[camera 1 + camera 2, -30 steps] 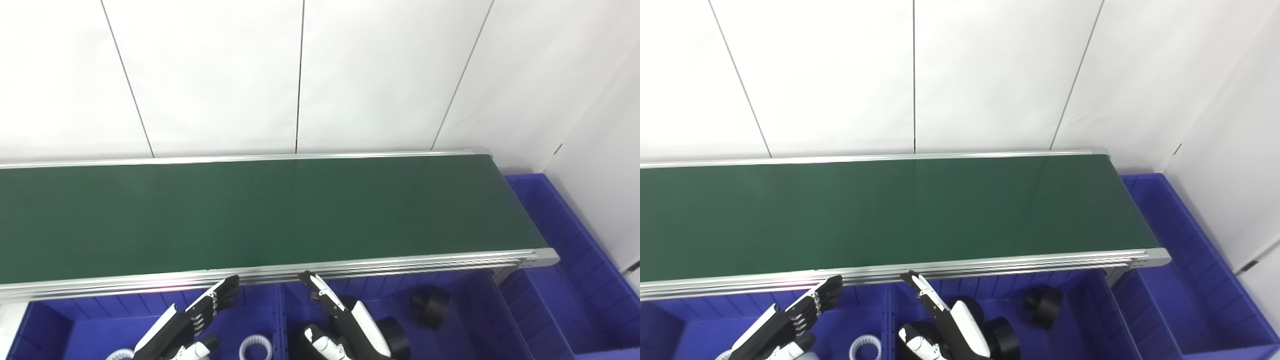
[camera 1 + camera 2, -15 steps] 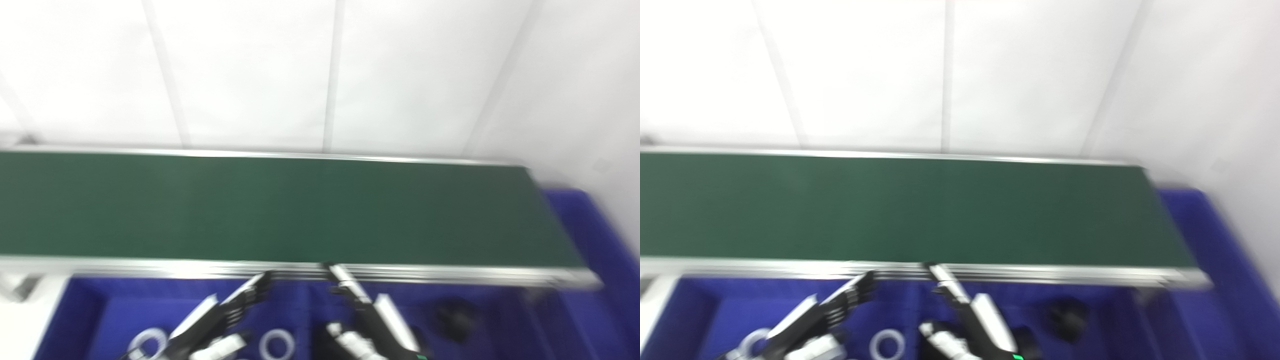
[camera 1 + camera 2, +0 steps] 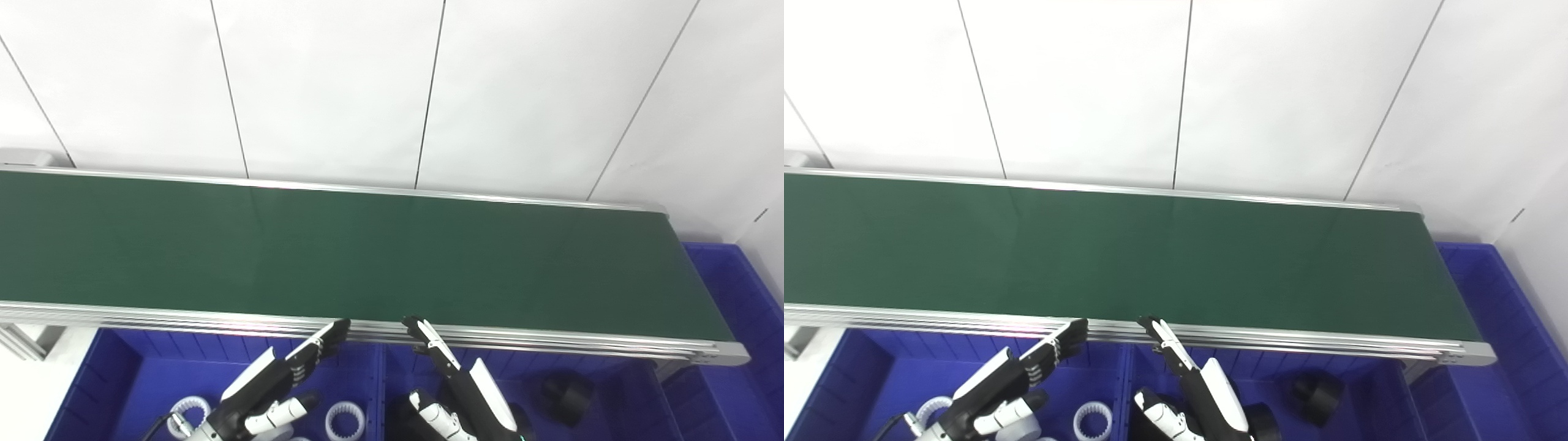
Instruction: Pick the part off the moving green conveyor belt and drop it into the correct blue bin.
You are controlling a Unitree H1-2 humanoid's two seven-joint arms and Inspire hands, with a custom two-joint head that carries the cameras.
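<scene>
Cam's panned left, belt [image 3: 367,251] bare w/ no part, so I'm waiting, left hand [image 3: 275,383] & right hand [image 3: 456,392] spread, empty, lower center.

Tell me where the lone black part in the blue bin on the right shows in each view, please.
Left eye view: the black part lies low and right of centre, under the conveyor belt rail, right of the right hand.
Right eye view: the same part, somewhat further left.
Shared landmark: the belt's right end.
</scene>
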